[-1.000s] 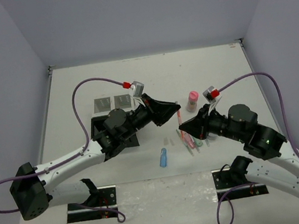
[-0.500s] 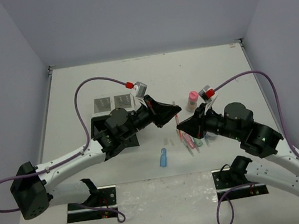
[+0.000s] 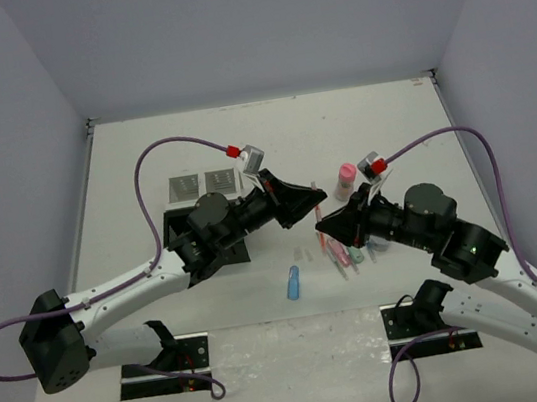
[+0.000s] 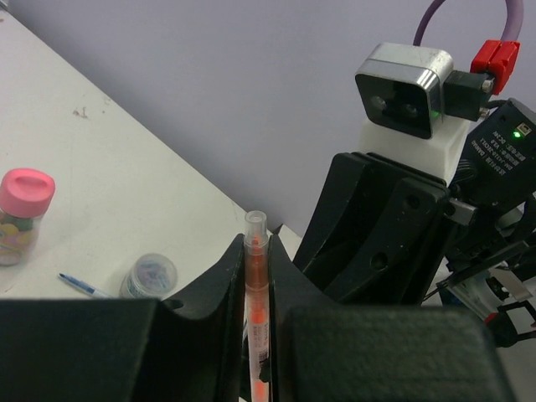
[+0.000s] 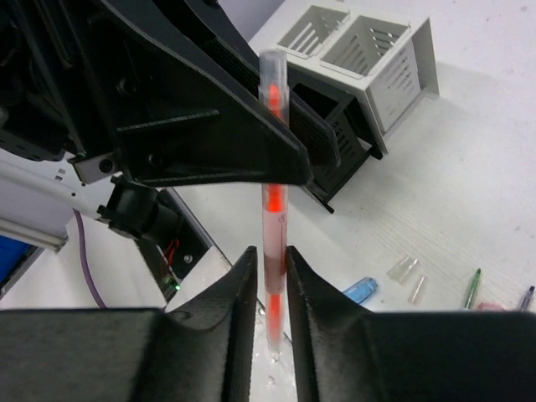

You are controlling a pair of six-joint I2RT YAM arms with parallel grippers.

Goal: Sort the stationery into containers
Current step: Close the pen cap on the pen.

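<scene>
Orange pen point(image 4: 255, 306) clamped tight in the left gripper point(image 4: 257, 251), tip at twelve o'clock. The right gripper point(image 5: 270, 255) straddles it; gripping or slack, can't tell.

The left tool point(image 3: 317, 197) and right tool point(image 3: 320, 222) meet nose to nose above mid-table, an orange pen point(image 4: 255, 318) bridging them, passing from right to left. Scattered pens point(image 3: 342, 254) lie beneath, and a pink-capped bottle point(image 3: 345, 179) stands just behind (upright, near the right tool). The left arm point(image 3: 129, 282) crosses the organiser point(image 3: 200, 185). The table point(image 3: 387, 112) lies open along its far half.
</scene>
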